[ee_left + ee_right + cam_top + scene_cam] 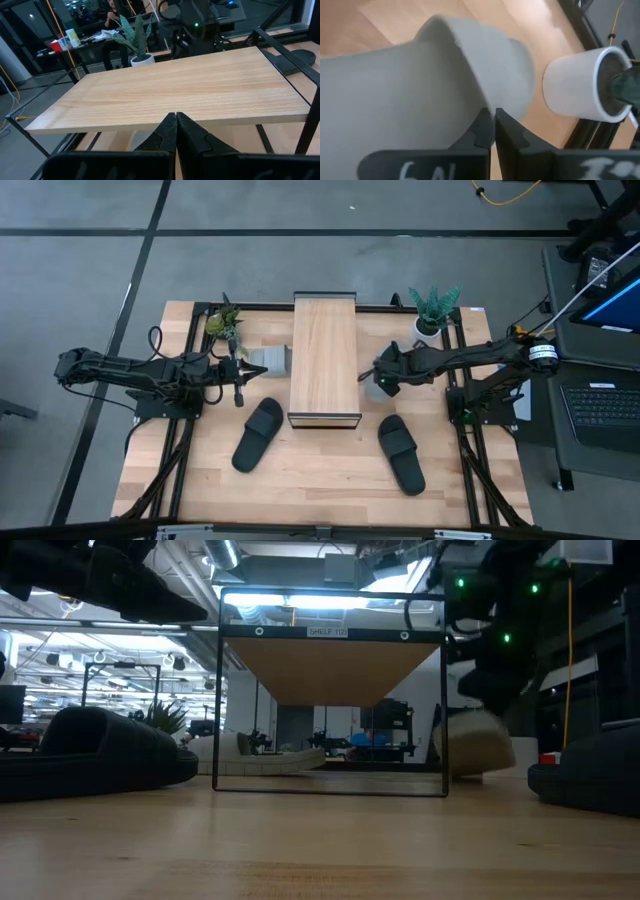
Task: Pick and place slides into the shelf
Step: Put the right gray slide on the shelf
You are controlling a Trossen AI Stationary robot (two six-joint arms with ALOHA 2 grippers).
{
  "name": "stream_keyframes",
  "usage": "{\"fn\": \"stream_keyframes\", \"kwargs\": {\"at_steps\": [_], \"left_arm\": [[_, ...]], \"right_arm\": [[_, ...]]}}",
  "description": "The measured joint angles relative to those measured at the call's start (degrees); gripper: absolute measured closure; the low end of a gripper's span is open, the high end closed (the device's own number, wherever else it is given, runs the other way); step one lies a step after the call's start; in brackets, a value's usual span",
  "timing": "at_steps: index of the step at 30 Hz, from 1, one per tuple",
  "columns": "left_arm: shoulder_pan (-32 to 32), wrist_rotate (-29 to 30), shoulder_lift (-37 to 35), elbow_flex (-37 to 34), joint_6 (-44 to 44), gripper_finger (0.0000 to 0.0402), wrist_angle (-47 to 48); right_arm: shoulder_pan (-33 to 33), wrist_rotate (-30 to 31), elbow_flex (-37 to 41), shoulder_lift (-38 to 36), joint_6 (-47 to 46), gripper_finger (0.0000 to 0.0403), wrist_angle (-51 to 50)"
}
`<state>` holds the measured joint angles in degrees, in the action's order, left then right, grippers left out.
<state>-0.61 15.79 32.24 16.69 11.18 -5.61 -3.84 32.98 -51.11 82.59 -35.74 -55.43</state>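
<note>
right end effector [490, 120] closed on grey slide [420, 80]

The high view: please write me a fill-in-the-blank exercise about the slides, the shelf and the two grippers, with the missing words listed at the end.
1. The two slides lying on the table in front of the shelf, the left black slide and the right black slide, are both ____ in colour.
2. The right gripper is shut on a light ____ slide.
3. The left gripper is ____ and holds nothing.
4. A white pot with a ____ stands near the right gripper.

Missing words: black; grey; shut; plant
</note>
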Motion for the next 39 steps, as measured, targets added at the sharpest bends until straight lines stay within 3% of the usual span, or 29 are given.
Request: {"fn": "stream_keyframes", "kwargs": {"at_steps": [6, 20, 30, 35, 39], "left_arm": [[0.01, -0.02, 0.00, -0.01, 0.00, 0.0401, 0.00], [-0.02, -0.35, 0.00, -0.01, 1.57, 0.0401, -0.19], [0.01, -1.26, -0.02, 0.18, -0.07, 0.0401, -5.94], [0.04, -8.47, 0.11, 3.64, -6.51, 0.0401, -5.80], [0.95, -9.16, 1.18, 9.13, -13.12, 0.0401, -2.19]], "right_arm": [[2.54, 0.76, -6.24, -0.04, 0.30, 0.0393, -6.91], [9.63, 10.91, -21.10, -0.62, 3.32, 0.0394, -20.95], [11.68, 17.22, -22.41, -9.11, 14.08, 0.0394, -19.12], [11.68, 17.13, -22.41, -13.18, 26.85, 0.0394, -10.10], [11.67, 16.36, -22.41, -14.70, 39.20, 0.0394, -0.08]]}}
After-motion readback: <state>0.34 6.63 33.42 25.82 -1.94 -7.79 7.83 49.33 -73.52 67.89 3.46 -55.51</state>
